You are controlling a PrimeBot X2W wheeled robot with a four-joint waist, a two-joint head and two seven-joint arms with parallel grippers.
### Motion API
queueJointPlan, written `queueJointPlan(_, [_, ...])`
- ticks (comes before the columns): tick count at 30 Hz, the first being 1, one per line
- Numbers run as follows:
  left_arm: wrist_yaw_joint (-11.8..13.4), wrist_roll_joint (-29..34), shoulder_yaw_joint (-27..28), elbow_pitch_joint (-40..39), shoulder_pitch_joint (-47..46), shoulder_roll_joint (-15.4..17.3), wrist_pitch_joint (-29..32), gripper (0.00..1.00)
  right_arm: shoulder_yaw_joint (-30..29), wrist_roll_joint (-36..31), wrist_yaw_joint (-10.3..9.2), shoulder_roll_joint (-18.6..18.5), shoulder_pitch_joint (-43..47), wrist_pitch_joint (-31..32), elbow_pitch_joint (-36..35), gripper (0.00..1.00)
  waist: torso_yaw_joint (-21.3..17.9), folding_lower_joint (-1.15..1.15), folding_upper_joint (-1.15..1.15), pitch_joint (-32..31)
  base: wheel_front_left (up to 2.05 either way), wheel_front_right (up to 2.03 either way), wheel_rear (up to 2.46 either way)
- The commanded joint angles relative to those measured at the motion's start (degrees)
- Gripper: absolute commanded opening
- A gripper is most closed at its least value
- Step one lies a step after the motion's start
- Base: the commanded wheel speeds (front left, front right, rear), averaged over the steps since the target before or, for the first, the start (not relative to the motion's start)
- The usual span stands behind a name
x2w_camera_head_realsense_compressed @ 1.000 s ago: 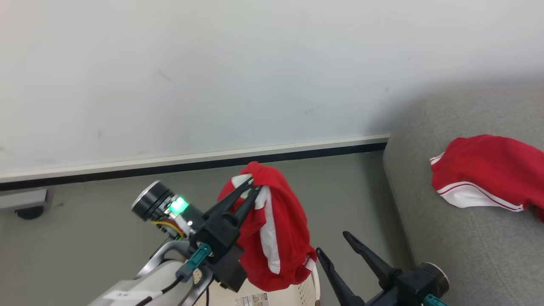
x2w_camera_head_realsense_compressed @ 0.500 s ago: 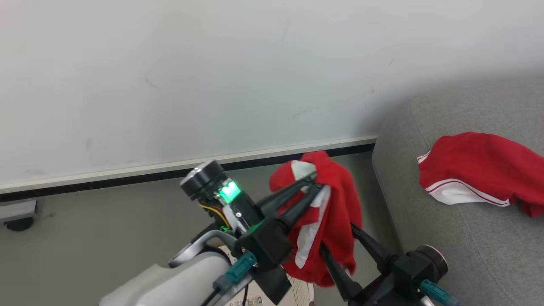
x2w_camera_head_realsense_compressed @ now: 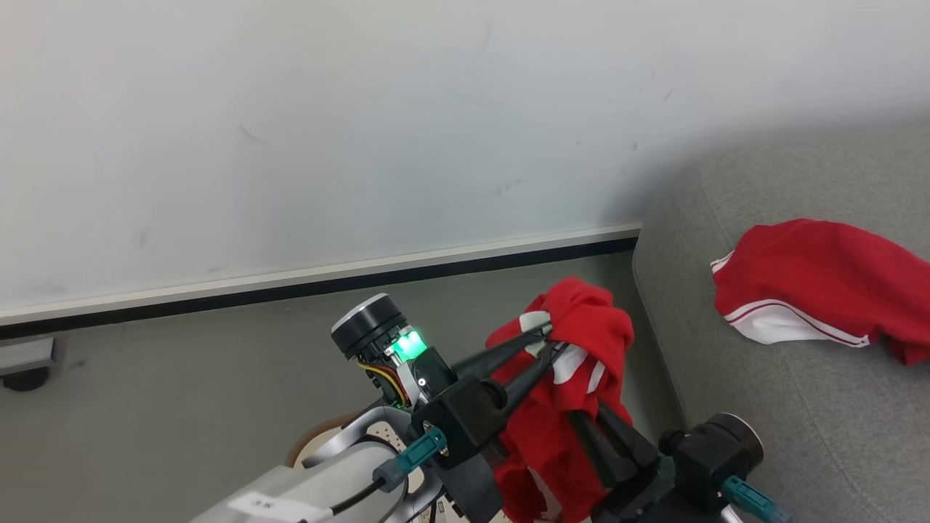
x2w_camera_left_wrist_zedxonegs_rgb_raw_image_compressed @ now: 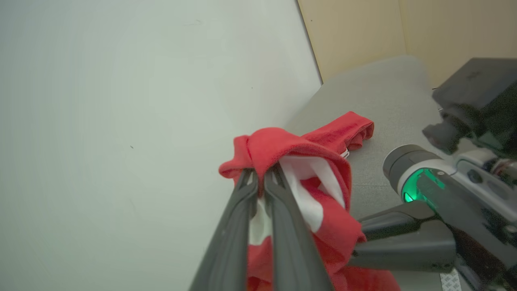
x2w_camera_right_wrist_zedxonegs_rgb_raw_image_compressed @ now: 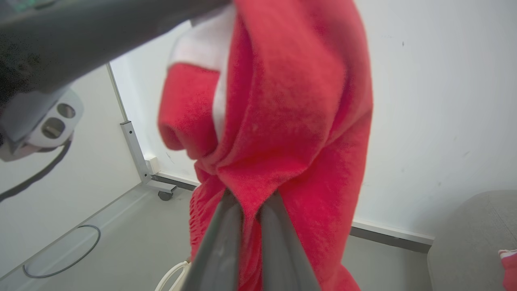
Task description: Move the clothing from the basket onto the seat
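Two pincers are clamped on one garment (x2w_camera_head_realsense_compressed: 581, 327): the left pincer (x2w_camera_head_realsense_compressed: 554, 338) pinches its top fold and the right pincer (x2w_camera_right_wrist_zedxonegs_rgb_raw_image_compressed: 250, 200) its lower drape, so it hangs lengthwise, top to bottom, above the floor (x2w_camera_head_realsense_compressed: 182, 407), just beside the seat's (x2w_camera_head_realsense_compressed: 763, 407) left edge. The seat lies to the robot's right of both pincers, nearer the right arm, and a second garment (x2w_camera_head_realsense_compressed: 821, 276) rests further in. No writing is readable; the forearm's white tag (x2w_camera_head_realsense_compressed: 269, 503) is too small.
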Motion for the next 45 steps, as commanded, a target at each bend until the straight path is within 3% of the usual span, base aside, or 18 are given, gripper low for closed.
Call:
queueJointPlan(1, [-0.16,-0.81,0.07,0.32,0.64,0.02,0.12,1.0,-0.23,-0.18,-0.04,0.2,0.55,-0.1,-0.53,0.0,-0.18,-0.01,0.0,0.14,0.0,0.0,0.0])
queueJointPlan(19, [0.1,-2.4,-0.34,1.03,1.14,0.75,0.93,1.0,-4.22,-0.49,-0.04,-0.42,3.31,-0.1,-2.36,0.0,0.11,-0.01,0.0,0.18,0.0,0.0,0.0])
queueJointPlan(24, [0.42,-2.52,-0.46,0.46,1.3,0.7,0.28,1.0,-6.27,-0.31,-0.04,-0.43,3.96,-0.1,-2.99,0.0,-1.34,-0.01,0.0,0.35,0.0,0.0,0.0])
queueJointPlan(30, [0.3,-2.88,-0.63,-0.01,1.04,0.89,0.73,1.0,-8.3,-0.55,-0.04,-0.28,4.08,-0.1,-3.9,0.0,-4.51,-0.01,0.0,1.35,0.0,0.0,0.0])
queueJointPlan(45, [-1.85,-2.48,-2.16,-1.22,-2.72,0.98,3.42,1.0,-13.38,-2.93,-0.04,3.6,3.88,-0.1,-8.24,0.0,-20.28,-0.01,0.0,8.5,0.0,0.0,0.0])
